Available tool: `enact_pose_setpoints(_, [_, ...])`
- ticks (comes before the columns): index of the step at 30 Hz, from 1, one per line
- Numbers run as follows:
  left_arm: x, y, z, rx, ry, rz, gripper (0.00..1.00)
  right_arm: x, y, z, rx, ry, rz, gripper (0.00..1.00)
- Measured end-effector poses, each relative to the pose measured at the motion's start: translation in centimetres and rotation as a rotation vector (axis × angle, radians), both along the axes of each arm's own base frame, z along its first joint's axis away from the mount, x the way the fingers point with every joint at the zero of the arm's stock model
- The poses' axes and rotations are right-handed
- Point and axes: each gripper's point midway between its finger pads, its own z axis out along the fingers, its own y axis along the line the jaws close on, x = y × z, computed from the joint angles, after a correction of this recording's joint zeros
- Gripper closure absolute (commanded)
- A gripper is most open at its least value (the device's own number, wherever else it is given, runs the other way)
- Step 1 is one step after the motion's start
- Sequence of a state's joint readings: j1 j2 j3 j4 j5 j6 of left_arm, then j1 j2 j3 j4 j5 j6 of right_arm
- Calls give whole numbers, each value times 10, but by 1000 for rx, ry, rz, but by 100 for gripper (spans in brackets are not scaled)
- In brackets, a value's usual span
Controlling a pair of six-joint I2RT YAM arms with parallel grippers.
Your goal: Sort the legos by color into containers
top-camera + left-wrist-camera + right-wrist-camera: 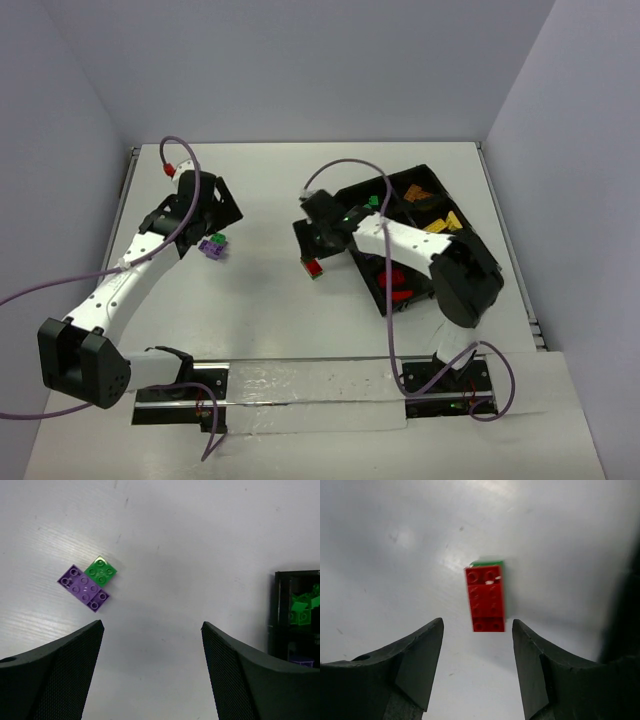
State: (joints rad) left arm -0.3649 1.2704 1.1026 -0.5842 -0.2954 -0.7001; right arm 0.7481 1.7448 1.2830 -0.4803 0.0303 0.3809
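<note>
From the top camera most of the sort looks done. The black tray [405, 176], toward the far right corner of the tabletop, holds yellow and orange bricks [437, 215] in its far compartments, green bricks [373, 202] in another and red bricks [397, 282] in a near one. A purple brick [212, 247] lies loose toward the left edge, touching a green brick [217, 238], just beside my left gripper [208, 215]. A red brick [314, 267] lies just off the tray's left rim, by my right gripper [318, 240]. My left wrist camera shows jaws spread wide and empty, the purple and green pair ahead of them. My right wrist camera shows jaws parted on nothing. The red brick lies on the tabletop just beyond them, with a green sliver [487, 563] at its far end. Whether that sliver is a separate brick I cannot tell. I judge only these few pieces are left.
</note>
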Motion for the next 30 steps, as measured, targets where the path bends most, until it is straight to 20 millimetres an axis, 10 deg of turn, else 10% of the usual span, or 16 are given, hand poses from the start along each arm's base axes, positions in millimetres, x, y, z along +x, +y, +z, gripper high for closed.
enact_pose_setpoints(5, [-6,8,-7,19,19,32,13,-27,18,-31,-84,40,138,36])
enact_pose_setpoints(30, [-8,5,-13,15,37,18,13,-7,12,-56,-192,38,125,54])
